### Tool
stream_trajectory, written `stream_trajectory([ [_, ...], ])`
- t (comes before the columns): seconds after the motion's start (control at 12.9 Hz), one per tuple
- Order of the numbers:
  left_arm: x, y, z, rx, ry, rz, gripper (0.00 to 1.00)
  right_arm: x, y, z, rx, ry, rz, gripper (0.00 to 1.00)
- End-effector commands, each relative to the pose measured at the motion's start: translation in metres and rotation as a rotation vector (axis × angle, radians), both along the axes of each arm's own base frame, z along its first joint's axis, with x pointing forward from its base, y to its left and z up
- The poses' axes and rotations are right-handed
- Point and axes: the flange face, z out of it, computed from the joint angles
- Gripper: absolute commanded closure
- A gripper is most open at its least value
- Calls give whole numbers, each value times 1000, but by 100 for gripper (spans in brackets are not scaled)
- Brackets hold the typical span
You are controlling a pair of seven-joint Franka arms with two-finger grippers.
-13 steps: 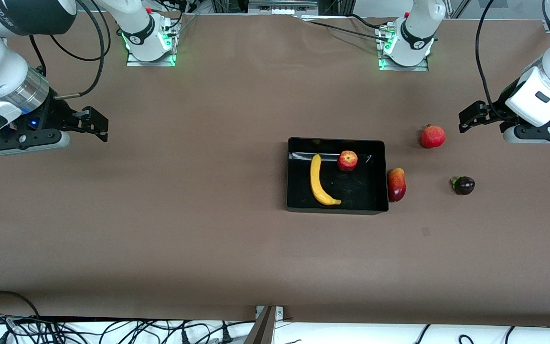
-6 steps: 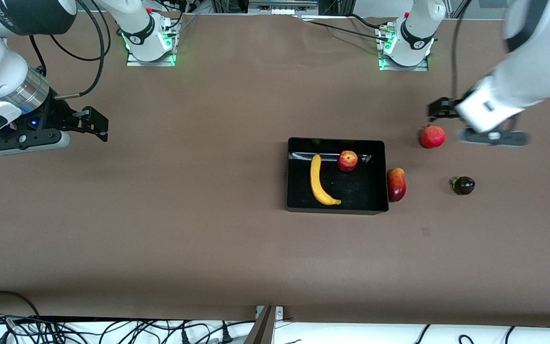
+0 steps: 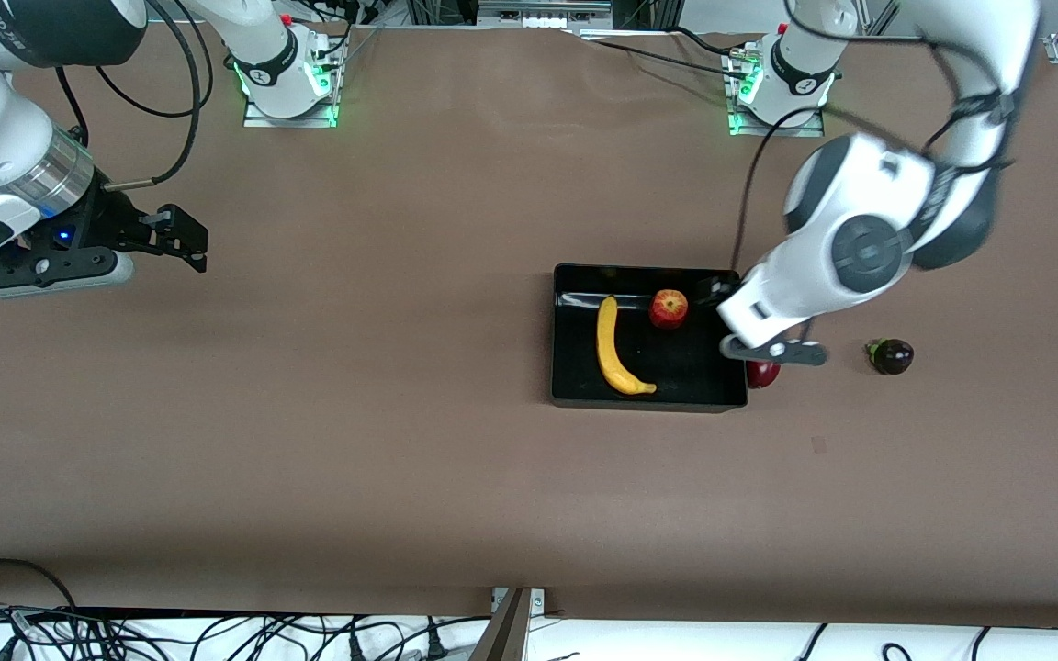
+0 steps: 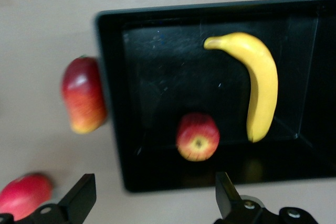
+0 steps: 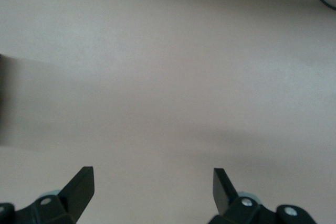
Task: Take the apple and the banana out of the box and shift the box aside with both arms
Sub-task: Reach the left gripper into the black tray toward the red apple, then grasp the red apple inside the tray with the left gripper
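The black tray (image 3: 555, 330) lies mid-table and holds the yellow banana (image 3: 614, 347) and the small red apple (image 3: 669, 308). My left gripper (image 3: 711, 292) is open and empty in the air over the tray's corner at the left arm's end. In the left wrist view the tray (image 4: 110, 103), the banana (image 4: 262, 82) and the apple (image 4: 198, 136) show past the open left gripper (image 4: 155, 187). My right gripper (image 3: 189, 240) is open and empty, and the arm waits at the right arm's end of the table. The right wrist view shows the right gripper (image 5: 152, 179) over bare table.
A red-yellow mango (image 3: 761, 373) lies against the tray's wall at the left arm's end, partly under the left arm; it also shows in the left wrist view (image 4: 83, 94). A red pomegranate (image 4: 23, 195) shows only in the left wrist view. A dark purple fruit (image 3: 892, 355) lies nearer the left arm's end.
The left arm has swung from its end of the table to over the tray's corner and now hides the pomegranate in the front view. The right arm has not moved.
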Motion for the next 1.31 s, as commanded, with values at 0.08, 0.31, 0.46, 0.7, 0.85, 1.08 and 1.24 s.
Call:
stream_trajectory([
  [0.08,-42,-20,-64,4,-102,25,0,1,1,5,13,-6,-1,0],
  [0.31,-53,-34,-97,39,-108,9,0,1,1,4,13,-4,-1,0],
  [0.46,-55,-35,-114,44,-134,-17,0,2,1,4,13,-7,-1,0],
  [0.7,-73,-37,-137,36,-135,-7,0,2,1,4,13,-7,-1,0],
  [0.85,-87,-41,-157,2,-169,-9,0,2,1,4,13,-9,-1,0],
  [1.08,-87,-39,-157,-1,-174,0,32,2,2,4,15,-9,-1,0],
  [1.24,-84,-36,-153,1,-176,9,66,2,2,3,14,-6,-1,0],
])
